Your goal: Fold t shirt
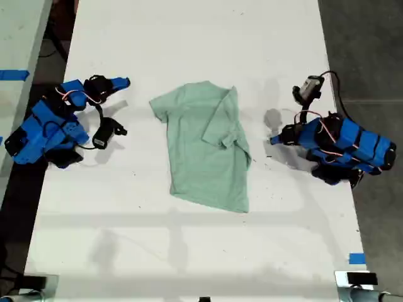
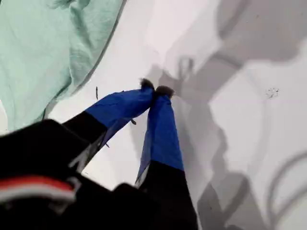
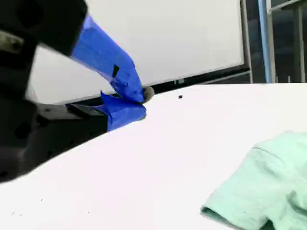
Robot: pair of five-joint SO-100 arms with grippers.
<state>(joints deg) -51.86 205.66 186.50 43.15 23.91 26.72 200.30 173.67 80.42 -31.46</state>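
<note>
White table [image 1: 189,38], one. One t shirt [image 1: 204,148] lies mid-table, partly folded: the sleeve and side toward the exterior view's right are lapped over the body, the other sleeve flat. Judged: fold half done.

Two blue arms, one on each side of the cloth, probably to work opposite edges. My first gripper [image 1: 274,139], fingertips pressed together, empty, near the lapped side. My second gripper [image 1: 124,82], fingers likewise together, empty, apart from the flat sleeve.

Soft wrinkled cloth t shirt [image 1: 204,148] on smooth matt white table [image 1: 189,38]
</note>
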